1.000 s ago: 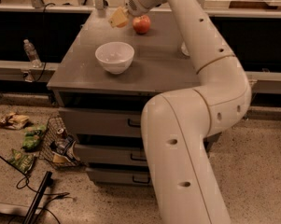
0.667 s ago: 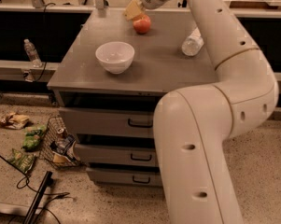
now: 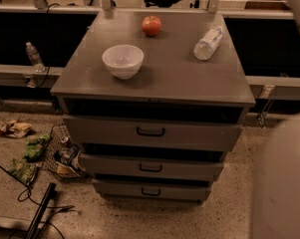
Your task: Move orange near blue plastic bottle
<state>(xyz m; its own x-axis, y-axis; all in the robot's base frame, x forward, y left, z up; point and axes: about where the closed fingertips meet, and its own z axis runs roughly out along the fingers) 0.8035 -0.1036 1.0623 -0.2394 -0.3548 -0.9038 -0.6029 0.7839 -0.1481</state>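
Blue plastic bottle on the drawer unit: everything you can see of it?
The blue plastic bottle lies on its side on the grey drawer unit's top, near the right edge toward the back. Clear plastic with a pale label around the middle; white cap points to the far right, base toward the camera. It touches only the top, well apart from the red apple and white bowl. The hand is out of view.

cabinet top [image 3: 179, 81] | white bowl [image 3: 122, 60] | red apple [image 3: 151, 25] | blue plastic bottle [image 3: 208, 43]
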